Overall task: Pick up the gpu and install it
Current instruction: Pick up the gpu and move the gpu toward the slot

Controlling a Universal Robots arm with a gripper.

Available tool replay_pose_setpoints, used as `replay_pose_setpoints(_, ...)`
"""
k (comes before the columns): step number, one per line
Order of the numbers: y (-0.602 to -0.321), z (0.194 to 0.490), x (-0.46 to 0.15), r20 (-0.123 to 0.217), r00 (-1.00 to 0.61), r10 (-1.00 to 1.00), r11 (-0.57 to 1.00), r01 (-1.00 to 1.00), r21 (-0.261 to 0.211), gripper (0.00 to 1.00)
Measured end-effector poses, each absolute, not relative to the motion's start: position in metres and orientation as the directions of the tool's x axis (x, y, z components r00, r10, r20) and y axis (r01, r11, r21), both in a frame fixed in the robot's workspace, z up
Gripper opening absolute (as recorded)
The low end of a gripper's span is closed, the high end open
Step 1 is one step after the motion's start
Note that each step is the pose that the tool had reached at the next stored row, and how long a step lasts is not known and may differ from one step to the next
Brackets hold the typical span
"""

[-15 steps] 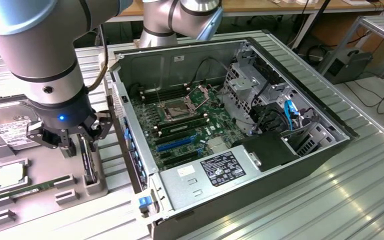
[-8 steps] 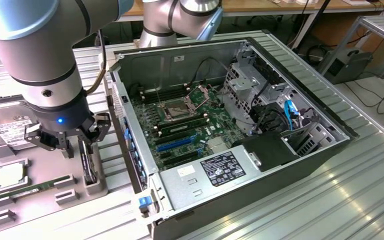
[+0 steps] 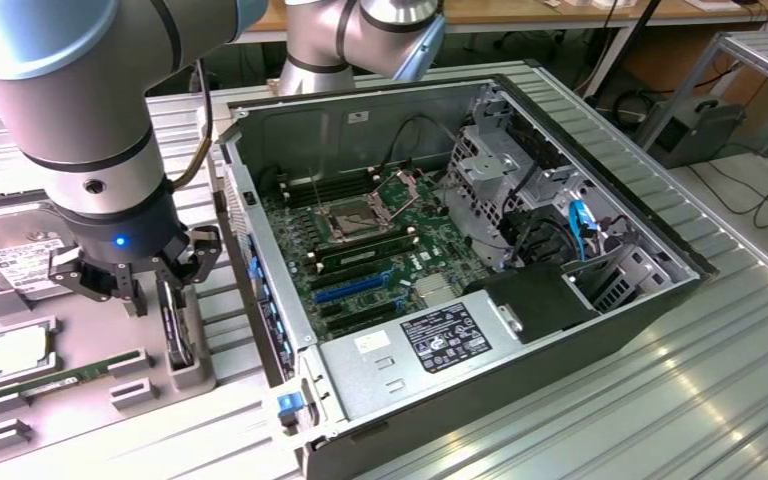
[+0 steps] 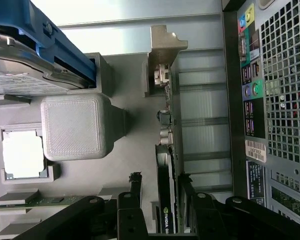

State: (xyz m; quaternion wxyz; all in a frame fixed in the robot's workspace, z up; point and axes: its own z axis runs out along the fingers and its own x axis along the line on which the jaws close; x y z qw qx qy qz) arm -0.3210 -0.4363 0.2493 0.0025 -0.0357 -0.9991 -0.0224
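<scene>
The gpu (image 3: 179, 325) is a thin black card standing on edge in a grey holder on the parts tray (image 3: 91, 330), at the exterior view's left of the computer case. My gripper (image 3: 157, 292) hangs right over it, open. In the wrist view the gpu (image 4: 166, 200) runs between my two black fingertips (image 4: 135, 179), one on each side of the card, with a gap still showing on one side. Its silver end bracket (image 4: 162, 50) points away from the gripper (image 4: 160, 179).
The open computer case (image 3: 651, 300) lies beside the tray, motherboard (image 3: 371, 250) facing up; its perforated rear panel (image 4: 280, 100) is close to the gpu. On the tray sit a hard drive (image 3: 17, 262), a processor (image 3: 20, 345), a green memory stick (image 3: 71, 375) and a grey block (image 4: 72, 125).
</scene>
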Motion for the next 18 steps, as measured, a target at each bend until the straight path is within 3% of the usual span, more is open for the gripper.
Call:
replay_pose_setpoints(3,-0.4364,0.2493,-0.321,0.007,-0.997,0.071,0.996,0.071,0.045,0.41)
replay_pose_setpoints(4,-0.4364,0.2493,-0.321,0.007,-0.997,0.071,0.996,0.071,0.044,0.34)
replay_pose_setpoints(7,-0.4364,0.2493,-0.321,0.008,-0.997,0.071,0.996,0.071,0.044,0.26)
replay_pose_setpoints(18,-0.4363,0.2493,-0.321,0.009,-0.997,0.071,0.996,0.072,0.044,0.26)
